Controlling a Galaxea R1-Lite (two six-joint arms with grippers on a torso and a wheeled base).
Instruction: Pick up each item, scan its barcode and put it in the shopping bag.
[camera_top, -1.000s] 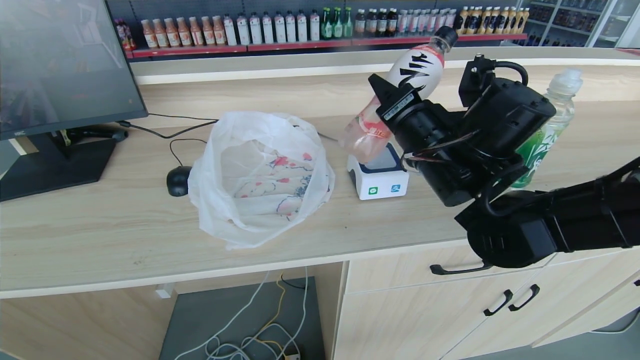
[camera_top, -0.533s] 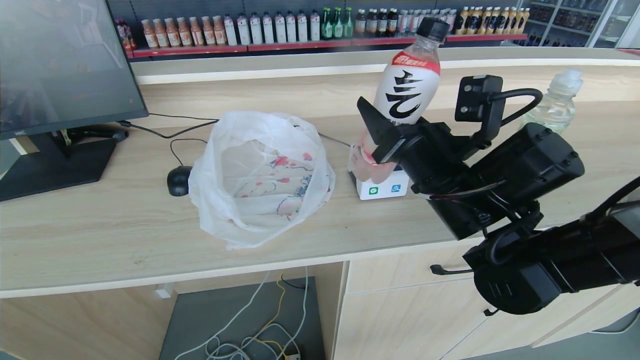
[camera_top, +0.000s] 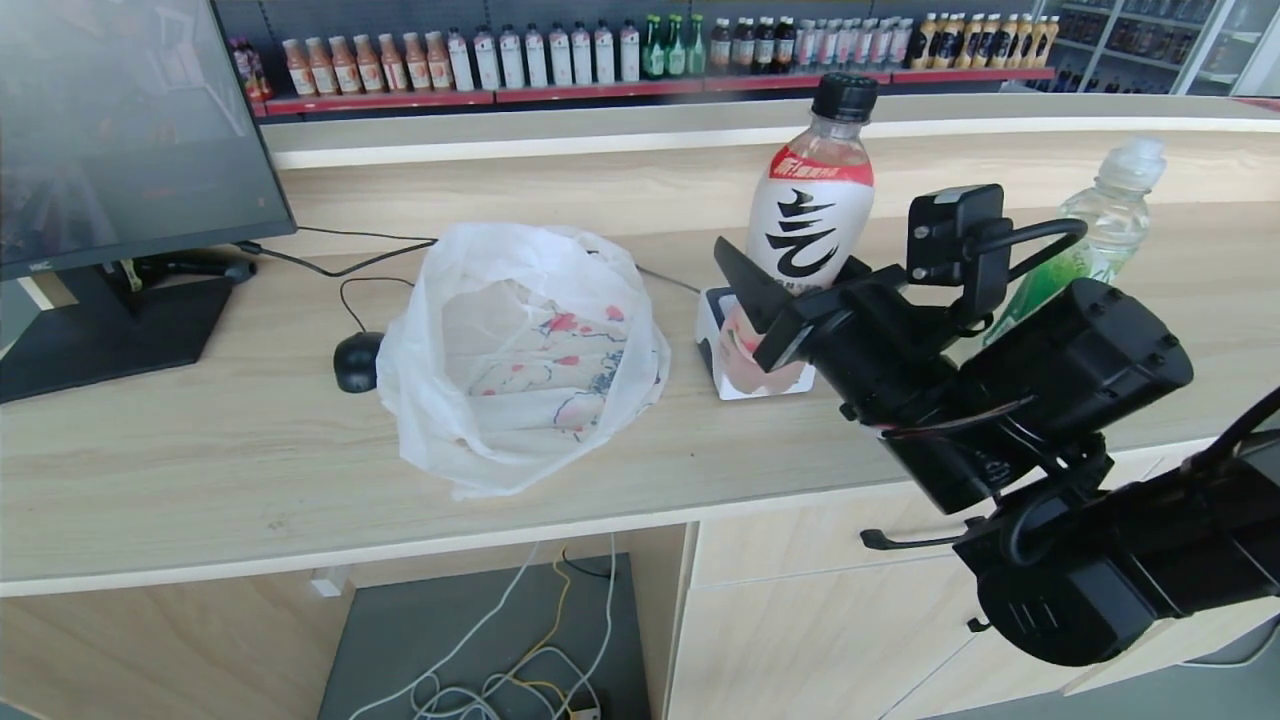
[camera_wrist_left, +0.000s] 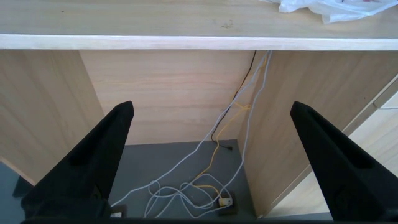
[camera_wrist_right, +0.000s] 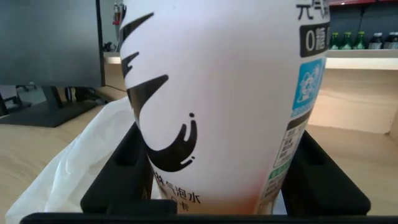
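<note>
- Your right arm's fingers (camera_top: 745, 285) are gripping the black-capped drink bottle (camera_top: 810, 215) low on its body, one finger on each side.
- The bottle is standing upright with its cap up, and its base is hanging just in front of the white scanner (camera_top: 708, 345), near the middle of the bench (camera_top: 200, 460).
- The shopping bag (camera_top: 520, 350) is sitting just beside the scanner on your left, closer to the bench's front edge, with its mouth gaping open.
- For the drop you are looking at a short carry leftward, and the right arm seems the nearer one.
- Your left arm's fingers (camera_wrist_left: 102, 149) are hanging wide open and holding nothing, below the front edge.
- A green-labelled bottle (camera_top: 1100, 235) is waiting toward the bench's right end.
</note>
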